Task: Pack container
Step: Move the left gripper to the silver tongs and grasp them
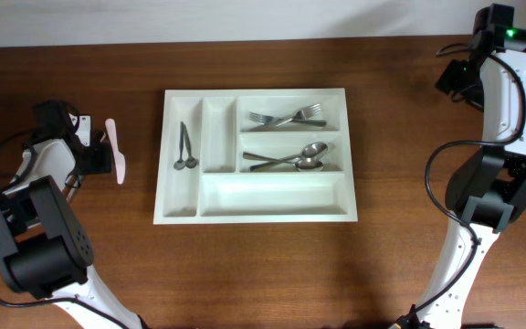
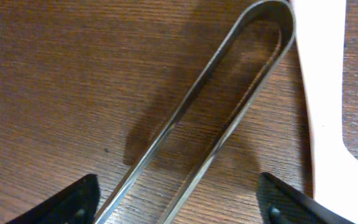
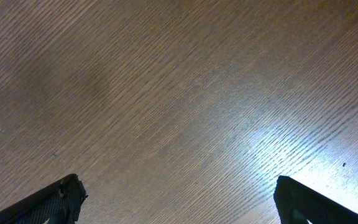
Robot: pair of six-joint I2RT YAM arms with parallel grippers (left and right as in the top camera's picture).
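White container (image 1: 254, 208) on the worktop (image 1: 382, 265), arms at its sides.
Up close only: metal tongs (image 2: 188, 102) lie between wide-open left fingers (image 2: 79, 202); right fingers (image 3: 61, 199) gape, holding nothing.

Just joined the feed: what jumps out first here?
The white tray sits mid-table, forks in its top right slot, spoons just below, two small spoons in the far left slot. Left of it, the open left gripper hangs over metal tongs beside a white plastic utensil.
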